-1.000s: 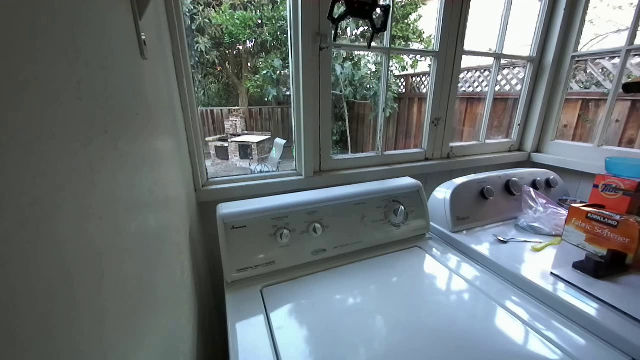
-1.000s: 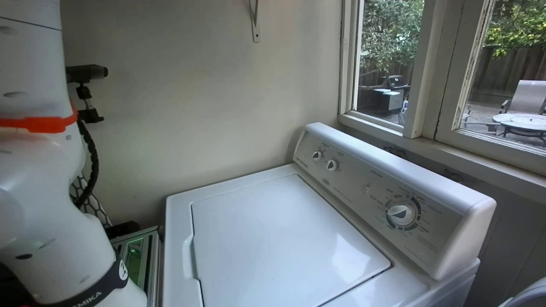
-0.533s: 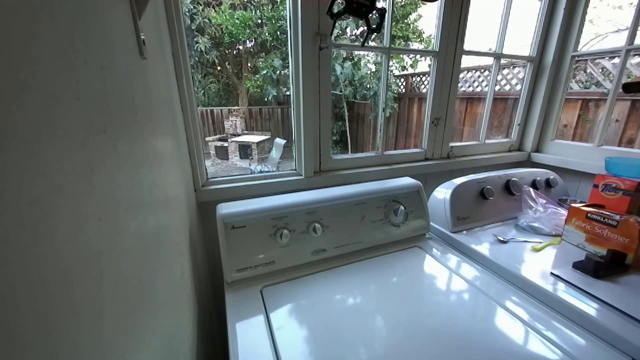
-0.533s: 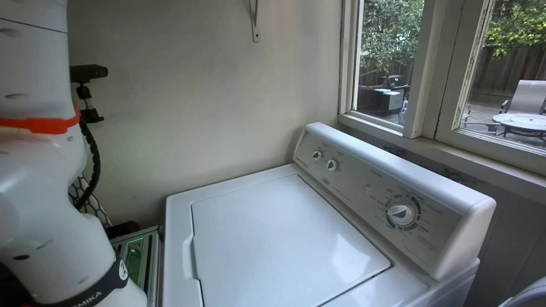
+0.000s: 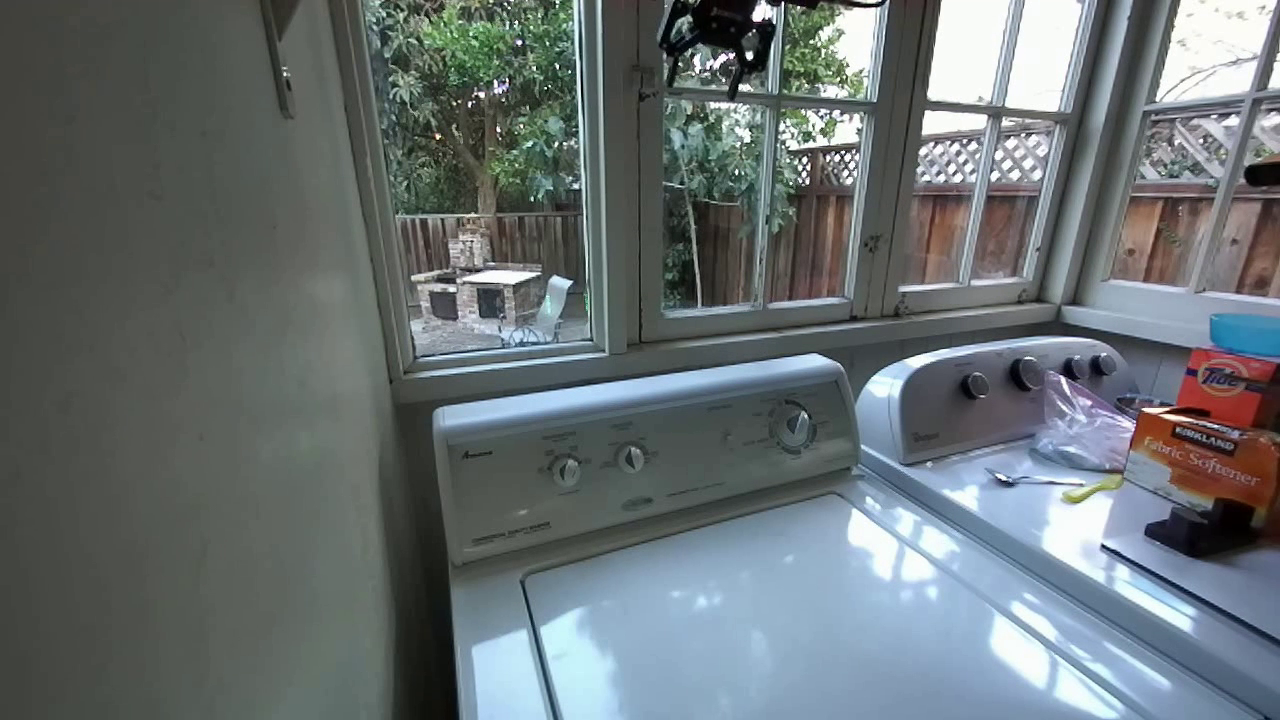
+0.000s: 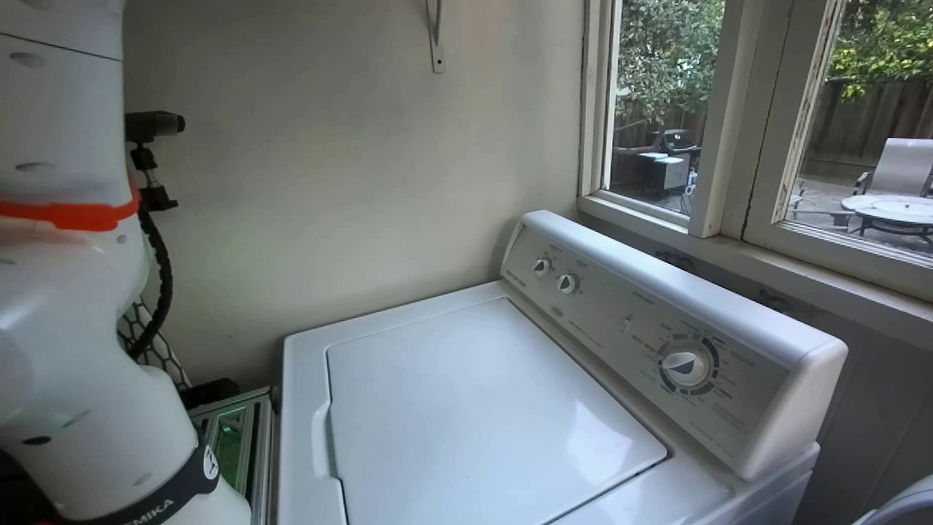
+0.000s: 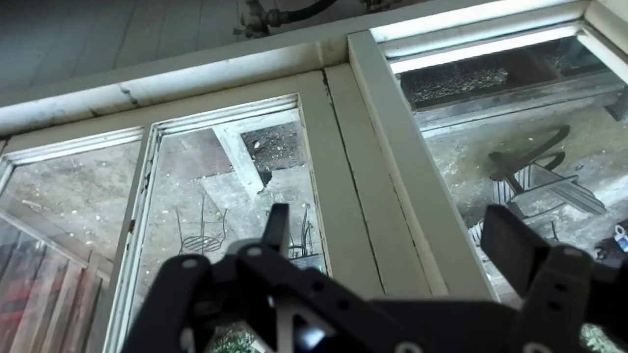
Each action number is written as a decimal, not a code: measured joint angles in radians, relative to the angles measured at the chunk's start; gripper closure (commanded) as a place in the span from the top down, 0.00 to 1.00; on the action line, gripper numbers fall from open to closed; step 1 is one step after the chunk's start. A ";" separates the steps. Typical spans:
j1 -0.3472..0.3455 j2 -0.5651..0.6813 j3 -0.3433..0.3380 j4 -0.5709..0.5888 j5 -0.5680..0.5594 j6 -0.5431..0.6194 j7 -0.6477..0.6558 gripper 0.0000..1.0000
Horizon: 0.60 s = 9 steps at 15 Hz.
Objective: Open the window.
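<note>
The window is a white-framed gridded sash above the washer, and looks shut in its frame. A small metal fitting is on its right stile. It also shows at the right in an exterior view and at the left in the wrist view. My black gripper is in front of the window's upper left panes. In the wrist view the gripper is open with fingers wide apart. The post beside the sash shows behind the gap, and nothing is held. I cannot tell its distance from the glass.
A plain pane is beside the window. The washer stands below, with a second machine at its right carrying a fabric softener box, plastic bag and spoon. A wall bracket hangs left of the windows.
My gripper shifts slightly left and up, then slightly back down and right, tilting a little. More of its cable shows. The arm's body moves slightly right in an exterior view. The window is unchanged.
</note>
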 measured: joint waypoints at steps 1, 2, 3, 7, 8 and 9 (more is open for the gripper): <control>0.001 0.013 0.000 0.015 -0.026 0.002 -0.031 1.00; 0.003 0.028 0.000 0.035 -0.046 0.014 -0.061 1.00; 0.005 0.045 0.000 0.058 -0.062 0.030 -0.081 1.00; 0.012 0.127 0.004 0.176 -0.075 0.109 -0.106 1.00; 0.012 0.145 0.006 0.202 -0.075 0.118 -0.106 1.00; 0.013 0.159 0.007 0.222 -0.075 0.121 -0.106 1.00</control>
